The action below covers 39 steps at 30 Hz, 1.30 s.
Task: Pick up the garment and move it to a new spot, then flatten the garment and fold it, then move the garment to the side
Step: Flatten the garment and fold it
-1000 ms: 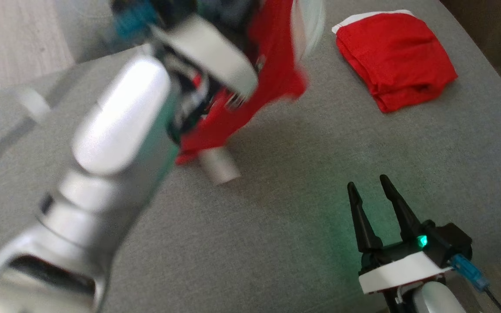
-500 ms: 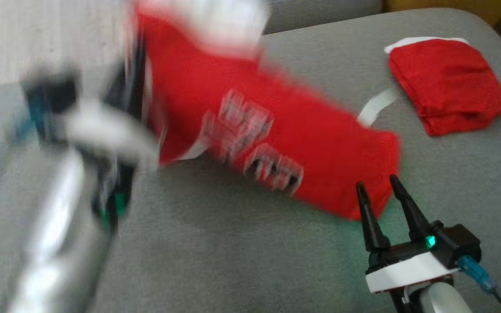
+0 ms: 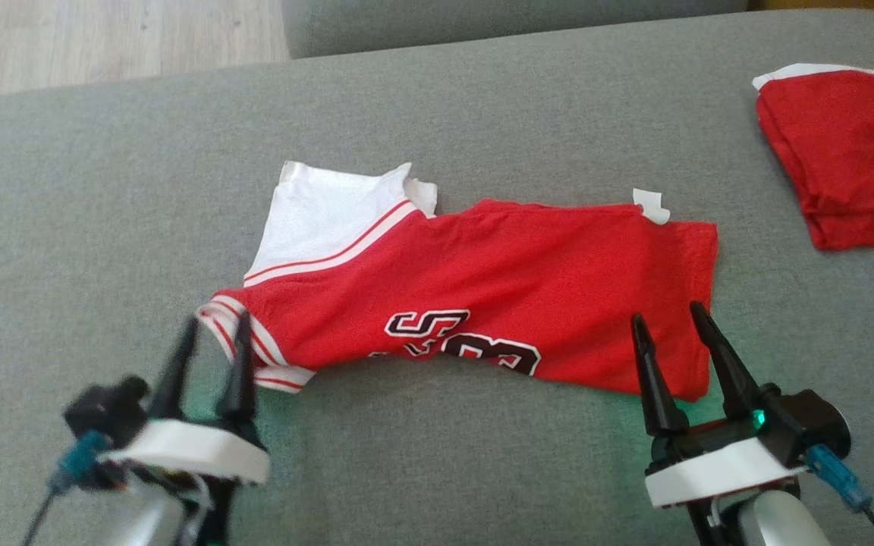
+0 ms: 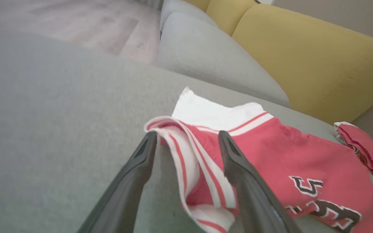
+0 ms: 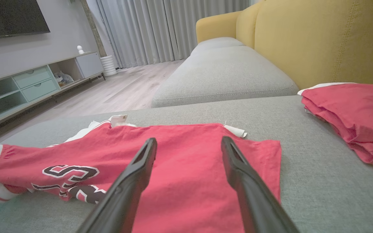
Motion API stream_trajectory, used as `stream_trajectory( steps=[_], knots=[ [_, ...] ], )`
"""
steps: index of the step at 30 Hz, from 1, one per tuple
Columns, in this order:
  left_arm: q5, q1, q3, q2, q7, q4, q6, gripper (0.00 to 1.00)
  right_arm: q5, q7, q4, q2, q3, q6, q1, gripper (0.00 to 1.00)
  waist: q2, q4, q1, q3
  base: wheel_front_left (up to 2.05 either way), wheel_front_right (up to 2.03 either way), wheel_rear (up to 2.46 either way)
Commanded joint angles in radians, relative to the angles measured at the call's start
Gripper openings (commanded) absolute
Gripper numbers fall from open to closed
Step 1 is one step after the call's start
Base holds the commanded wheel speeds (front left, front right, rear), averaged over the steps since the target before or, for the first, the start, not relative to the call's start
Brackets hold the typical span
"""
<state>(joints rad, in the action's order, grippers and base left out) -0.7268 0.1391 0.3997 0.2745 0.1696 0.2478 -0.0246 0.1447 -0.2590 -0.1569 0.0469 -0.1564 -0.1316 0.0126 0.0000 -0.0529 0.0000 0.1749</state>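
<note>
Red jersey (image 3: 482, 288) lay rumpled on grey sofa cushion (image 3: 103, 189). Left pincer (image 3: 215, 326) spread, straddling its striped left edge; right pincer (image 3: 668, 315) spread over its near-right corner.

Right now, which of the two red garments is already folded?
The plain red bundle at the far right of the cushion. The other, the jersey with black numbers and striped trim, lies spread out in the middle.

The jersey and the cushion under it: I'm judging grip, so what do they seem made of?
Jersey: thin matte red knit, probably polyester; it lies limp with soft wrinkles. Cushion: matte grey woven upholstery fabric, judging by its flecked, slightly rough texture.
</note>
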Motion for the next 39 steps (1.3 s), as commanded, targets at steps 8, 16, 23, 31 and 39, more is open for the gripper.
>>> stream_trajectory(
  steps=[8, 16, 23, 31, 39],
  knots=[
    [0.151, 0.319, -0.051, 0.236, -0.135, -0.165, 0.004, 1.00, -0.023, -0.003, 0.037, 0.003, -0.041, 0.001, -0.047, 1.00, 0.0000, -0.037, 0.0000, 0.067, 0.00, 0.00, 0.00],
    [0.104, 0.542, 0.036, 0.320, -0.409, -0.110, 0.129, 1.00, -0.033, -0.003, 0.046, 0.003, -0.043, 0.001, -0.073, 1.00, 0.0000, -0.071, 0.0000, 0.132, 0.00, 0.00, 0.00],
    [-0.019, 0.693, 0.151, 0.366, -0.616, 0.011, 0.154, 1.00, -0.033, -0.003, 0.054, 0.003, -0.061, 0.001, -0.107, 1.00, 0.0000, -0.093, 0.0000, 0.206, 0.00, 0.00, 0.00],
    [-0.093, 0.768, 0.268, 0.412, -0.675, 0.130, 0.155, 1.00, -0.024, -0.003, 0.056, 0.003, -0.082, 0.001, -0.145, 1.00, 0.0000, -0.118, 0.0000, 0.261, 0.00, 0.00, 0.00],
    [-0.113, 0.813, 0.337, 0.438, -0.637, 0.184, 0.155, 1.00, -0.014, -0.003, 0.058, 0.003, -0.089, 0.001, -0.162, 1.00, 0.0000, -0.141, 0.0000, 0.291, 0.00, 0.00, 0.00]
  ],
)
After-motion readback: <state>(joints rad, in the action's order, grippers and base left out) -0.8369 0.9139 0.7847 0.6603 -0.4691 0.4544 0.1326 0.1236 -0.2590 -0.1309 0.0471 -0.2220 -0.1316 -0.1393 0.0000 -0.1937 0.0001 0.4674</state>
